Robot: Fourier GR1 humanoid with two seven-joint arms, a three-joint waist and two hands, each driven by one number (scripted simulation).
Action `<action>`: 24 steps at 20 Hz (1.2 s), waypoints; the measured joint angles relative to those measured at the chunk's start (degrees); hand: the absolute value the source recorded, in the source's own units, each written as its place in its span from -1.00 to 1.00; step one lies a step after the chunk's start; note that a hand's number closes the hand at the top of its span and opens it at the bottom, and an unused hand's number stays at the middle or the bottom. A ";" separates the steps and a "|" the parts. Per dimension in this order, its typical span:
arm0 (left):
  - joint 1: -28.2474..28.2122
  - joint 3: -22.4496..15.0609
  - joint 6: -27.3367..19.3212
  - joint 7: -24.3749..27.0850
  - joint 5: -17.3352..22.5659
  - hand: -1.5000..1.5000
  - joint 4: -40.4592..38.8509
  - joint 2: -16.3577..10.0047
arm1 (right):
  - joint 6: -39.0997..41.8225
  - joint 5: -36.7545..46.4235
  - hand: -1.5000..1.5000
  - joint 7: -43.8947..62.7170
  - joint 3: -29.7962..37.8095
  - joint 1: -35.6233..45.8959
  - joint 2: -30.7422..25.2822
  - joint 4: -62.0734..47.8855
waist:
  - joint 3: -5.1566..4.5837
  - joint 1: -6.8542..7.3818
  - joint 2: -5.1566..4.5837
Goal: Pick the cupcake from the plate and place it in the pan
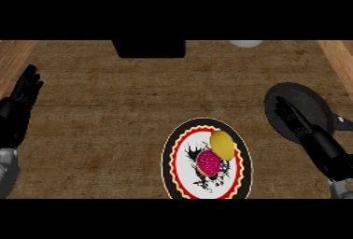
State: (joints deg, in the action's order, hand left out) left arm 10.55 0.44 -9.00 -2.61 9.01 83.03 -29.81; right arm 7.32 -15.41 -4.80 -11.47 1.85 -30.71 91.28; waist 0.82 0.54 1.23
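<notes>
The cupcake (210, 161) lies on the plate (168, 158), left of the right robot hand (293, 122); the pan (303, 94) sits beneath that robot hand.

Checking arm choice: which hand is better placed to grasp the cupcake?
Right, probably: the right hand is over the pan, beside the plate with the cupcake; the left hand rests open at the far left edge.

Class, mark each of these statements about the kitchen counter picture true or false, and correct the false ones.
1. The cupcake lies on the plate. True.
2. The right hand holds the cupcake. False: it is open over the pan and holds nothing.
3. The pan sits to the left of the plate. False: it is on the plate's right.
4. The left hand is open at the view's left edge. True.
</notes>
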 measured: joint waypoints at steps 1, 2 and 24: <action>0.51 -0.30 0.36 -0.61 0.32 0.00 0.21 0.43 | 0.17 0.93 1.00 0.01 -0.94 1.31 0.51 0.30 | -0.16 -0.01 -0.27; 0.36 -0.81 1.09 -0.86 1.07 0.00 0.50 1.16 | 0.34 2.44 1.00 0.13 -2.79 2.76 1.11 1.27 | -0.32 0.28 -0.46; -4.61 -12.85 7.15 -6.66 10.03 0.00 1.69 17.55 | 6.62 55.34 -1.00 -0.27 -35.89 34.79 3.08 2.86 | -1.12 0.09 -0.30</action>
State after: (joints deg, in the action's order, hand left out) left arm 5.94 -12.40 -1.85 -9.26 19.03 84.72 -12.25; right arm 13.94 39.93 -5.07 -47.35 36.64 -27.64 94.15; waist -0.30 0.64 0.93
